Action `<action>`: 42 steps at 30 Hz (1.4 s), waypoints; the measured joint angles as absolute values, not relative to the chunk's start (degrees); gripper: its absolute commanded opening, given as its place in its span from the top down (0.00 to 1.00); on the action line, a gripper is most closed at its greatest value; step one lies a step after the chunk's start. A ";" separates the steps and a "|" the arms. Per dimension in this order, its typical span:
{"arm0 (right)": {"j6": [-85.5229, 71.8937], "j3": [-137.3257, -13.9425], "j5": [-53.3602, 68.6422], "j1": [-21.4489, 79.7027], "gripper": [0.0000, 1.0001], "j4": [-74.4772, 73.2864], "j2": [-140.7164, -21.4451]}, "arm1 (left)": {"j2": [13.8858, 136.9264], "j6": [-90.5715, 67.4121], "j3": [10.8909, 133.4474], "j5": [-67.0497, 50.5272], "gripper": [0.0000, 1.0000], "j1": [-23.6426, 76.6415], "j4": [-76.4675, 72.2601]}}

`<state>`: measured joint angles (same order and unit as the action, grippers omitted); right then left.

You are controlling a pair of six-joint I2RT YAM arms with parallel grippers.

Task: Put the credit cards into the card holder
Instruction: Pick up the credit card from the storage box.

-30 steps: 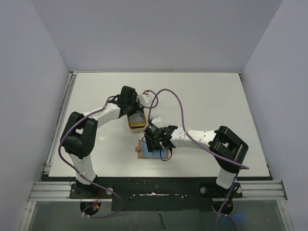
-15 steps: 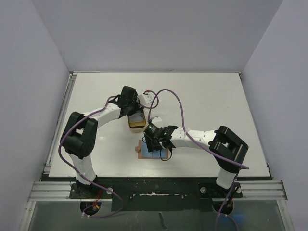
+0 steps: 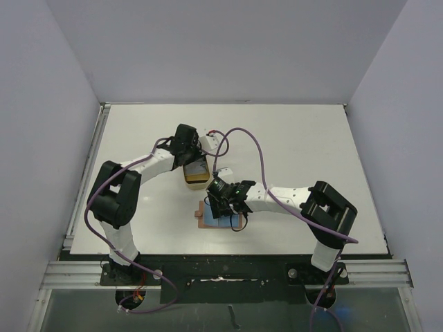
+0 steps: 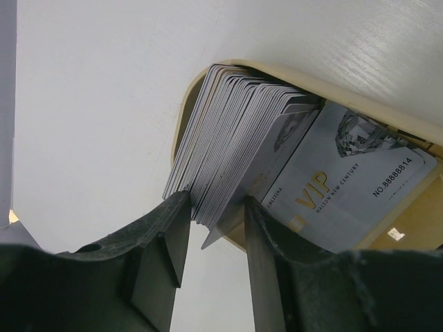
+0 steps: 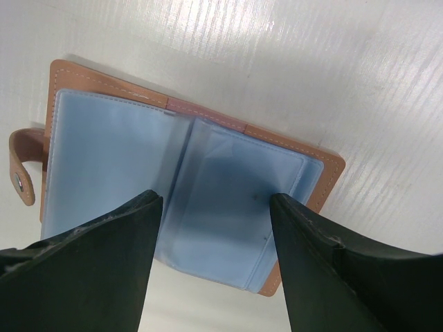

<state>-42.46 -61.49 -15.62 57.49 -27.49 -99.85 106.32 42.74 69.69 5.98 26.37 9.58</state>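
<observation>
The credit cards (image 4: 235,131) stand as a fanned grey-silver stack in a tan oval tray (image 4: 277,69), next to a flat grey VIP card (image 4: 346,180). My left gripper (image 4: 214,207) is open, and its fingers straddle the near end of the stack. One card corner pokes down between them. In the top view the left gripper (image 3: 192,160) is over the tray (image 3: 198,181). The card holder (image 5: 138,173) lies open on the table, blue inside with a brown rim and a snap tab. My right gripper (image 5: 214,228) is partly open just above it, empty. It also shows in the top view (image 3: 223,207) over the holder (image 3: 201,217).
The white table (image 3: 311,138) is walled at the back and on both sides. A purple cable (image 3: 256,149) loops from the right arm across the middle. The two wrists work close together, near the table's centre.
</observation>
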 measured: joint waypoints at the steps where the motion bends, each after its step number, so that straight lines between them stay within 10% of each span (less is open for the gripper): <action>1: -42.46 -61.49 -15.62 57.49 0.36 -27.49 -99.85 | 106.32 42.74 69.69 6.09 0.67 26.44 9.58; 20: -42.46 -61.47 -15.44 57.49 0.36 -27.16 -99.85 | 103.72 41.34 69.69 6.76 1.00 27.46 11.92; 42: -42.94 -59.92 -14.50 57.80 0.37 -25.74 -96.38 | 92.58 19.46 69.69 -1.15 1.00 24.75 15.42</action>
